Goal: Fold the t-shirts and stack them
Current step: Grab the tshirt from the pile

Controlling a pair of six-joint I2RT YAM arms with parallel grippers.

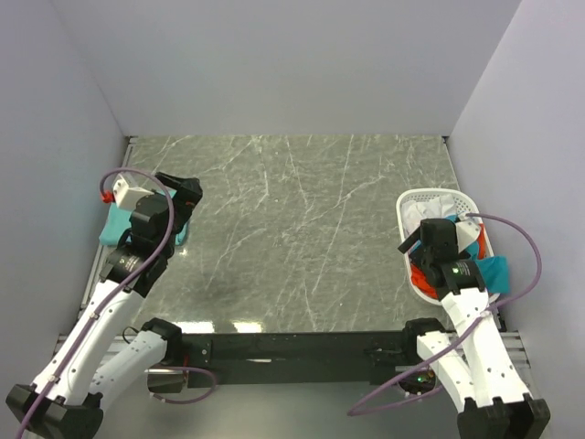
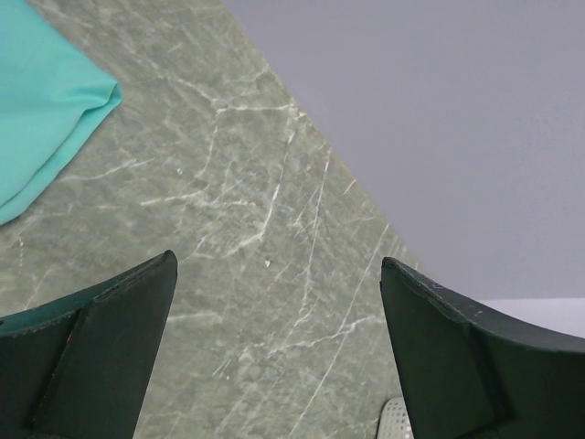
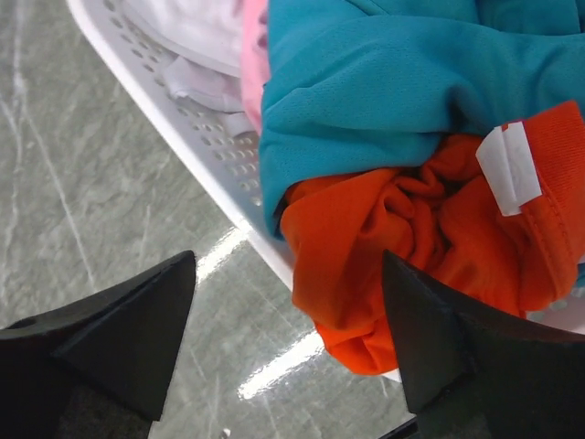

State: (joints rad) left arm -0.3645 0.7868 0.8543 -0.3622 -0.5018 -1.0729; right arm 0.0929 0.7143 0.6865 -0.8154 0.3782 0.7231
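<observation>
The right gripper (image 3: 288, 343) is spread wide and holds nothing. It hangs over the left rim of the white basket (image 3: 187, 137). Just ahead of its right finger, the orange-red t-shirt (image 3: 411, 247) lies bunched and spills over that rim; whether the finger touches the cloth cannot be told. Beyond the orange one lies a teal t-shirt (image 3: 384, 82), with a strip of pink t-shirt (image 3: 251, 55) and some white cloth (image 3: 196, 27) farther to the gripper's left. Bare counter (image 3: 82, 183) lies under its left finger.

The left gripper (image 2: 279, 352) is also spread wide, with nothing between its fingers and only counter beneath it. A folded teal t-shirt (image 2: 46, 101) lies flat ahead and to its left, well apart from the fingers. To its right the counter runs open up to the wall (image 2: 439, 119).
</observation>
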